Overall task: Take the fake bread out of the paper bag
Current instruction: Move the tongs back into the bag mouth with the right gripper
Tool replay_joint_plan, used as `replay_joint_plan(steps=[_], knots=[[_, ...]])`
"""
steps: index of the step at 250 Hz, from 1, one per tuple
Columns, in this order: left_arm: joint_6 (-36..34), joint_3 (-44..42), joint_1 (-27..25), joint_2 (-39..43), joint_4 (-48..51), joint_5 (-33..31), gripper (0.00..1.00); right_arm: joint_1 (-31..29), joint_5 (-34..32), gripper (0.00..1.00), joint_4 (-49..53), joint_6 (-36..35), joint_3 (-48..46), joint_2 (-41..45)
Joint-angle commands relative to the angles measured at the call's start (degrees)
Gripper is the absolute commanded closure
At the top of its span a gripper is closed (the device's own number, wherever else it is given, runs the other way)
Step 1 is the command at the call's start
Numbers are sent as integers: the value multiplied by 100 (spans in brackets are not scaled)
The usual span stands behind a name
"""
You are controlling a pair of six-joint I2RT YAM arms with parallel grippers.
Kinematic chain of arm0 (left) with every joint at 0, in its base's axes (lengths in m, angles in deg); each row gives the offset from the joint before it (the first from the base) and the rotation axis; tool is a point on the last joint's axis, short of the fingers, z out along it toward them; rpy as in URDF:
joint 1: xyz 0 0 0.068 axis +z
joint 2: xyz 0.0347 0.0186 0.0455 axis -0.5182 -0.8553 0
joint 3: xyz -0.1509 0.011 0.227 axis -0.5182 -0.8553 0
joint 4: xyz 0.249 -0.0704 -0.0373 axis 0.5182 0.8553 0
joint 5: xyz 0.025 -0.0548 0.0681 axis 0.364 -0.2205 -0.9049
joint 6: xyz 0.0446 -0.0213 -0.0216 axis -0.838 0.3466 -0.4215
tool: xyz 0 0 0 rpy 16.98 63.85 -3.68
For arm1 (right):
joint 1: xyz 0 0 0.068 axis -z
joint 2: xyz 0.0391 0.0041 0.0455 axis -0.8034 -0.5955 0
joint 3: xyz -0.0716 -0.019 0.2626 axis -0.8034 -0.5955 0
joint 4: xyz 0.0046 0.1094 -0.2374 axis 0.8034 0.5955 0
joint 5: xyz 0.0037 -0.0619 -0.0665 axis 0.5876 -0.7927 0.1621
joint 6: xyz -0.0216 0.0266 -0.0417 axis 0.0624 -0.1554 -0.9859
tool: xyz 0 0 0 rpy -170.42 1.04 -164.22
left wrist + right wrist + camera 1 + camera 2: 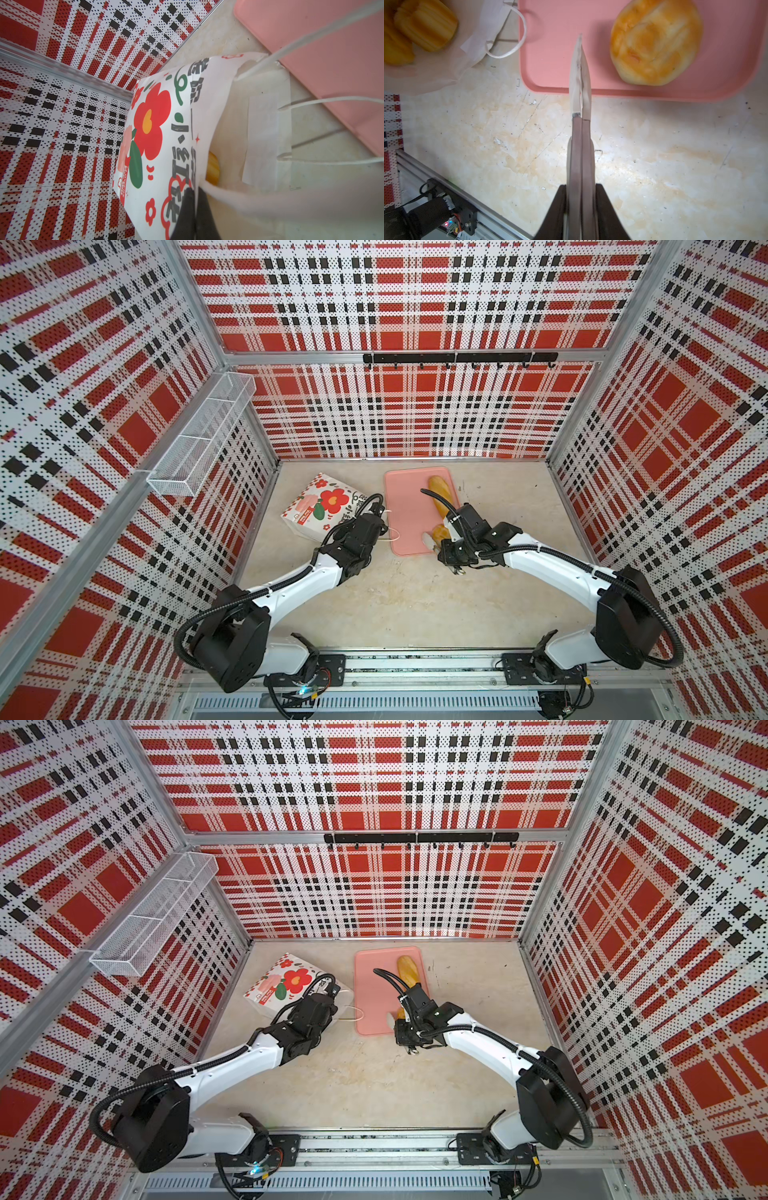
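The white flowered paper bag [320,506] [286,986] lies on its side, its mouth toward the pink tray [405,510] [372,994]. My left gripper [195,192] is shut on the bag's upper rim [199,145] and holds the mouth open. Inside it show a striped yellow roll [213,168] [425,25] and more fake bread [396,47]. A long loaf [442,495] [409,971] and a round bun [656,41] [439,533] lie on the tray. My right gripper [581,188] is shut on metal tongs [580,83]. The tong tips are closed and empty over the tray's near edge, beside the bun.
The bag's white cord handles [517,41] [390,536] trail onto the tray's corner. A wire basket [203,435] hangs on the left wall and a black hook rail [457,358] on the back wall. The arms' base rail [415,668] runs along the front.
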Motion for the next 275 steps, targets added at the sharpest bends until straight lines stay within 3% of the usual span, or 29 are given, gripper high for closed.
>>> replay_joint_plan(steps=[1, 98, 133, 159, 195, 226, 275], knots=[[60, 119, -81, 31, -84, 40, 100, 89, -171, 82, -94, -203, 30, 36], [63, 137, -89, 42, -46, 275, 100, 399, -596, 79, 457, -435, -192, 453], [-90, 69, -89, 127, -84, 310, 100, 393, -115, 77, 283, -447, -296, 742], [-214, 23, -70, 253, 30, 447, 100, 369, 484, 79, -427, -188, -538, 1135], [-678, -385, 60, 822, -86, 1111, 100, 98, 1261, 77, -1673, 351, -923, 1448], [-629, -523, 324, 1219, 14, 1510, 100, -513, 1447, 73, -2282, 745, -873, 1152], [-538, -661, 499, 1441, 114, 1725, 100, -1230, 1730, 71, -4593, 1844, -1061, 214]])
